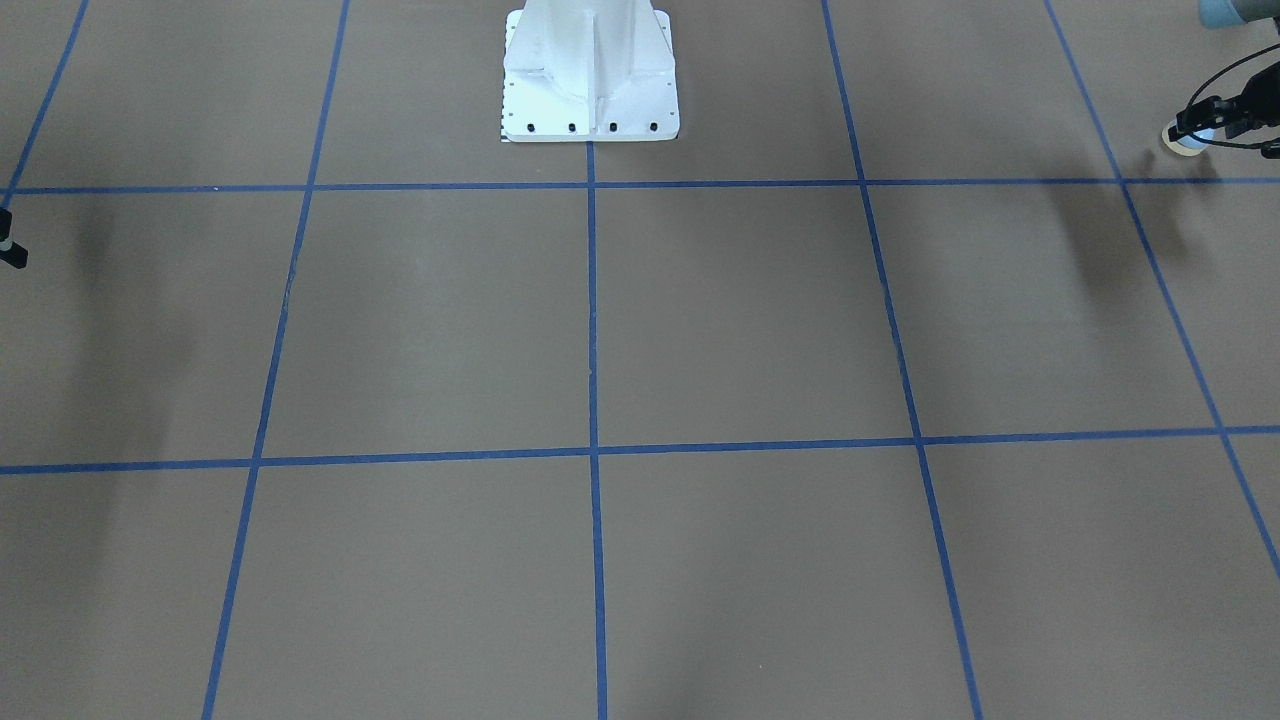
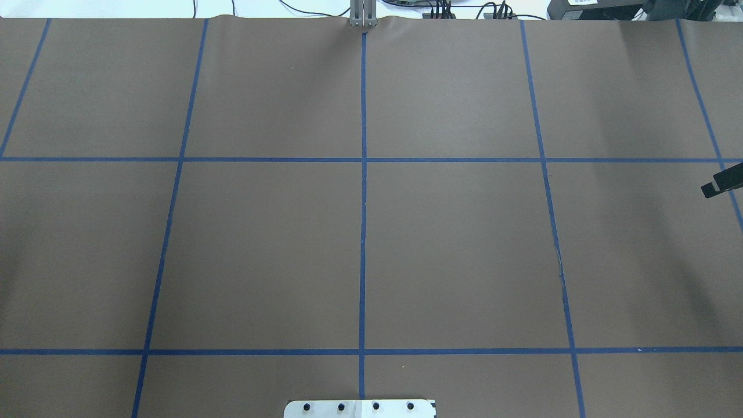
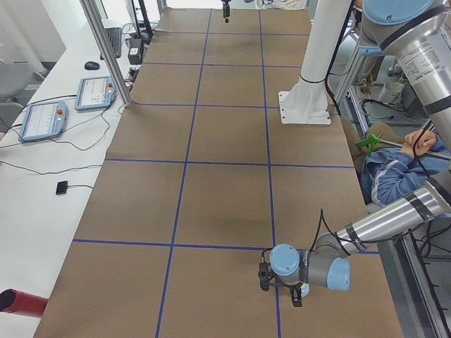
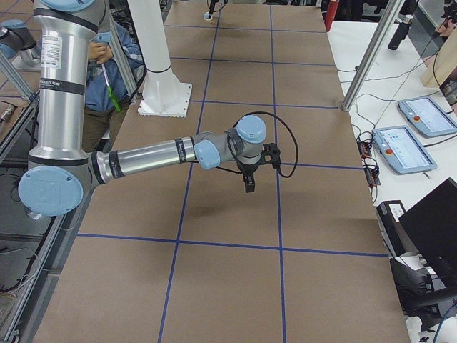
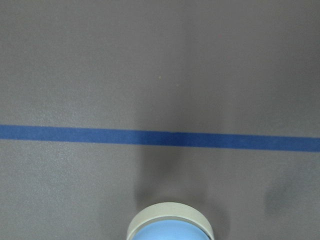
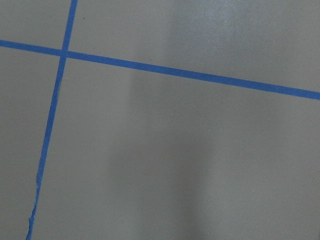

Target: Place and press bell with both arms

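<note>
The bell [image 1: 1187, 140] is a small light-blue dome with a cream rim, at the table's end on my left side. My left gripper [image 1: 1195, 125] is open over it, just above the brown surface. The left wrist view shows the bell [image 5: 170, 225] at the bottom centre, near a blue tape line. In the exterior left view the left gripper [image 3: 295, 284] points down, low over the table. My right gripper [image 2: 705, 190] shows as a single black bar at the edge, open and empty, hovering above the table [image 4: 249, 187].
The white bolted pedestal [image 1: 590, 80] stands at the robot's side of the table. Blue tape lines [image 2: 363, 232] divide the brown surface into squares. An operator [image 3: 394, 169] sits beside the table. Tablets [image 4: 403, 146] and cables lie on the white side bench.
</note>
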`<state>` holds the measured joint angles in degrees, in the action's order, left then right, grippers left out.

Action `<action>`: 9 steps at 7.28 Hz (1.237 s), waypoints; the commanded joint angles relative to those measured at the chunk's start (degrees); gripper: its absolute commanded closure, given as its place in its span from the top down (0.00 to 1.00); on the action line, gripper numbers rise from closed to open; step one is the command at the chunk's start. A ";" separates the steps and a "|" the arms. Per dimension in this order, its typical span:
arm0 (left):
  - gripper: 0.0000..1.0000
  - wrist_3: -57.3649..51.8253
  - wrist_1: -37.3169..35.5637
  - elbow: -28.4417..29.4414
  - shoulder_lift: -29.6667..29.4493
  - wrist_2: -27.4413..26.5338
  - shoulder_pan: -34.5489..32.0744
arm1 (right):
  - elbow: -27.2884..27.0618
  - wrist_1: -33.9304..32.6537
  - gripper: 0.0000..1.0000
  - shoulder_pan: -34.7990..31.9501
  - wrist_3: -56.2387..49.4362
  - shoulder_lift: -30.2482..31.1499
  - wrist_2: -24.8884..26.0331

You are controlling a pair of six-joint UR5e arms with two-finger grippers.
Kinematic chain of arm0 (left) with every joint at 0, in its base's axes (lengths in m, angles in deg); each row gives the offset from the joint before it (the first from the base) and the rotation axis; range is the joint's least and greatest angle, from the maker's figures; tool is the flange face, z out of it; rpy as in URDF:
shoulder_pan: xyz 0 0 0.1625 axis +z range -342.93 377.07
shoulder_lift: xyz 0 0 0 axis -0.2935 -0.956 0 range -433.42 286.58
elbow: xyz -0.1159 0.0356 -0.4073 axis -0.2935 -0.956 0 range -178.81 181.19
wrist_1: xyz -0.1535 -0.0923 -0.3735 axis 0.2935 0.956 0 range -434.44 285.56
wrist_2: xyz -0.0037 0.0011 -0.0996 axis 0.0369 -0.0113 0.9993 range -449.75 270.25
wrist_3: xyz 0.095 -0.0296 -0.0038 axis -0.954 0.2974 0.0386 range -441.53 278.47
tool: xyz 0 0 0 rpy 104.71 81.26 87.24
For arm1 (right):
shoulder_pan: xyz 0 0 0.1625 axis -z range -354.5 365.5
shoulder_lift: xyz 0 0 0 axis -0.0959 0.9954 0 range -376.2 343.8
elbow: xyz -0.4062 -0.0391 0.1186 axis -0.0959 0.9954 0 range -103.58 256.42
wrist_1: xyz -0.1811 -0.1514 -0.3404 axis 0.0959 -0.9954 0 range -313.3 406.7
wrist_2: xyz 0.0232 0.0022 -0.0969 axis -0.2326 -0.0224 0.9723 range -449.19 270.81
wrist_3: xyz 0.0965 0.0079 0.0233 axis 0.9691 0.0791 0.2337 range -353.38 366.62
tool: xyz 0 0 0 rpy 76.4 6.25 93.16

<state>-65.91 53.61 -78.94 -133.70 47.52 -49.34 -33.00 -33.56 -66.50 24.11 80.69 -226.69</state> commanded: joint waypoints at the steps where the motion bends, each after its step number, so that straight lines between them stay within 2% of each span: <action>1: 1.00 -0.06 0.45 0.59 -0.28 0.01 1.71 | -0.44 1.07 1.00 0.28 0.00 0.76 0.04; 5: 0.99 0.02 0.53 1.47 -0.45 0.01 2.59 | -0.44 2.39 1.00 1.25 0.26 1.73 0.04; 7: 0.89 -0.06 0.53 1.64 -0.45 0.01 2.59 | -0.44 2.48 1.00 1.34 0.26 1.73 0.04; 8: 0.79 0.02 0.53 1.64 -0.45 0.01 2.68 | -0.44 2.48 1.00 1.42 0.26 1.73 0.04; 9: 0.56 0.11 0.45 1.73 -0.37 0.10 2.68 | -0.44 3.09 1.00 1.51 0.35 1.82 -0.04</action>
<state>-65.90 54.12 -77.29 -134.15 47.55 -46.69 -33.44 -30.95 -65.10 24.40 82.44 -226.67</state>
